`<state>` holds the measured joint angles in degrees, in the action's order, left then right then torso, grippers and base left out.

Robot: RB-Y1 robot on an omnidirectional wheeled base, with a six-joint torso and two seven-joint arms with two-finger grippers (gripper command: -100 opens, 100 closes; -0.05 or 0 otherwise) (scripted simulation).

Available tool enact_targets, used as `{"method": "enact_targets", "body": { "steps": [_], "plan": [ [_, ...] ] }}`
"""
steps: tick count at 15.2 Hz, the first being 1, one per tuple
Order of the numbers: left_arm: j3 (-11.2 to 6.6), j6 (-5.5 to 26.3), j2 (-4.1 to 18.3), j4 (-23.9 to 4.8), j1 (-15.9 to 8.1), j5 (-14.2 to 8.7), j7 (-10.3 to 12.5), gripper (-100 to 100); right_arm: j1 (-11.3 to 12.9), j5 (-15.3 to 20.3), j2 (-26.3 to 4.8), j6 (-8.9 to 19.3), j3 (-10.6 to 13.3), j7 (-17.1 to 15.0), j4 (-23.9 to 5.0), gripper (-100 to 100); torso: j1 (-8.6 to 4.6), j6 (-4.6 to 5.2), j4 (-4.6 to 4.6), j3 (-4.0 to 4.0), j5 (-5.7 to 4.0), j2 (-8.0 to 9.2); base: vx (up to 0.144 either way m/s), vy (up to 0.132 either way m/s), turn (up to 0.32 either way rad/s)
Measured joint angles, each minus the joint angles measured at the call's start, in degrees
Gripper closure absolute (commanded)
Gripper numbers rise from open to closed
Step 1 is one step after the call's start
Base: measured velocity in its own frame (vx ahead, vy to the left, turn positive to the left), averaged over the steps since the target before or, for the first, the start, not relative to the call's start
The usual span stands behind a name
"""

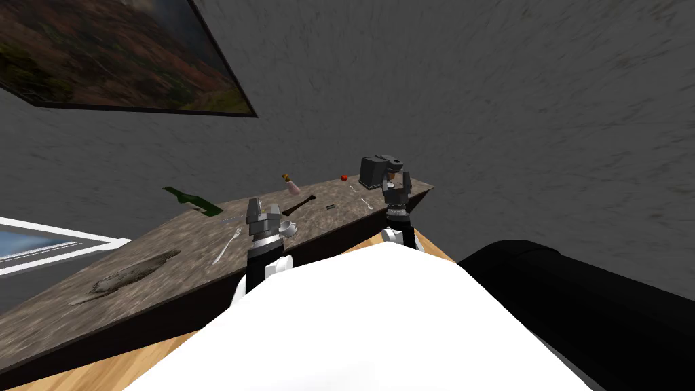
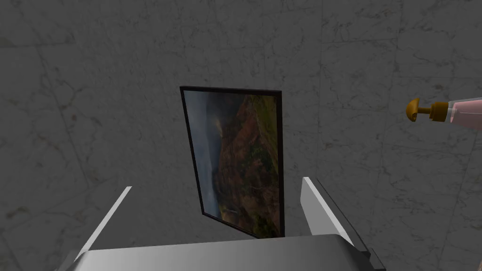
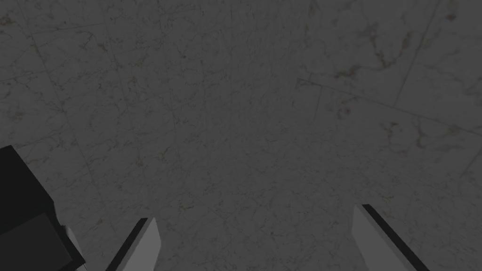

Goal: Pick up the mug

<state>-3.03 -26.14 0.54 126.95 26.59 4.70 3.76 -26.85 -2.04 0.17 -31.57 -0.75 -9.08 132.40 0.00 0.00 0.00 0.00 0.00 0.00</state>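
Note:
A small white mug (image 1: pixel 288 229) stands on the mottled brown counter (image 1: pixel 170 285), close beside my left gripper (image 1: pixel 263 213) on its right side. That gripper points up over the counter, its two fingers apart with nothing between them; the left wrist view has the left gripper (image 2: pixel 216 184) facing the grey wall. My right gripper (image 1: pixel 397 183) is raised near the counter's far end, just in front of a dark coffee machine (image 1: pixel 372 172). In the right wrist view the right gripper (image 3: pixel 254 214) stands open and empty, facing the wall.
On the counter lie a green bottle (image 1: pixel 193 200), a pink corked bottle (image 1: pixel 292 183) (image 2: pixel 447 111), a fork (image 1: pixel 227 246), a dark stick (image 1: pixel 300 205), a spoon (image 1: pixel 366 202) and a small red thing (image 1: pixel 344 177). A black rounded mass (image 1: pixel 577 299) sits to the right.

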Motion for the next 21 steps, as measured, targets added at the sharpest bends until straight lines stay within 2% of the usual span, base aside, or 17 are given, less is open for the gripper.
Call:
{"method": "enact_targets", "body": {
  "steps": [5, 8, 18, 21],
  "plan": [
    [-0.66, 2.87, 5.2, -0.33, 0.42, -2.36, 0.38, -100, 0.01, 0.0, 0.0, 0.0, 0.0, 0.0, 0.0, 0, 0.17, 0.01, 0.04, 0.12, 0.04, 0.21, -0.049, 0.031, -0.085],
    [-1.38, 5.69, 8.87, -0.62, 1.01, -4.8, 0.85, -100, 0.01, 0.0, 0.0, 0.0, 0.0, 0.0, 0.0, 0, 0.22, 0.01, 0.06, 0.15, 0.05, 0.26, -0.056, 0.041, -0.082],
    [-3.06, 15.75, 18.19, -1.67, 2.69, -12.65, 1.88, -100, 0.01, 0.0, -0.01, 0.0, 0.0, 0.0, 0.0, 0, 0.23, 0.0, 0.05, 0.13, 0.05, 0.21, -0.052, 0.039, -0.104],
    [-3.95, 19.06, 21.48, -1.95, 3.39, -15.67, 2.44, -100, 0.01, 0.0, 0.0, 0.0, 0.0, 0.0, 0.0, 0, 0.24, 0.03, 0.04, 0.12, 0.05, 0.22, -0.057, 0.042, -0.144]
  ]
}}
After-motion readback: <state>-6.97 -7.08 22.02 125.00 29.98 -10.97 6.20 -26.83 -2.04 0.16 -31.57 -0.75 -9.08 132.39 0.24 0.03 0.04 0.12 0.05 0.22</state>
